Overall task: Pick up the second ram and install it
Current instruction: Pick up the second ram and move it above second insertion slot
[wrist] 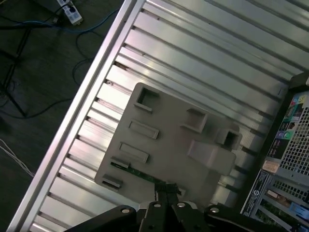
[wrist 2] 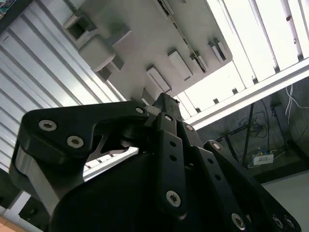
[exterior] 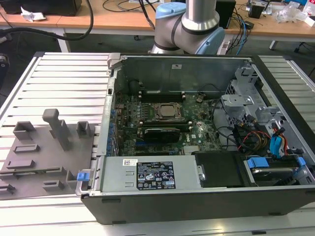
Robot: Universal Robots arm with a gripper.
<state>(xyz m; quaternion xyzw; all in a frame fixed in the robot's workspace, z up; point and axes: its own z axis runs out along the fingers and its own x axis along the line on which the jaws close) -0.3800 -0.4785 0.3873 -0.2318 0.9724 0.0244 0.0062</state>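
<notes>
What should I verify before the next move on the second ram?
1. Second ram lying in its tray slot: ok.
2. Arm's gripper right at the ram: not yet.
3. Hold on the ram: not yet.
4. PC case open, motherboard exposed: ok.
5. Room on the motherboard for the ram: cannot tell.

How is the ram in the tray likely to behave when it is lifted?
The ram shows as a thin, narrow green strip, so it is probably light and fairly stiff, yet likely fragile if bent. It seems to stand on edge in a slot of the grey tray, so it should lift straight out but may bind if tilted. A flat stick will hardly roll.
</notes>
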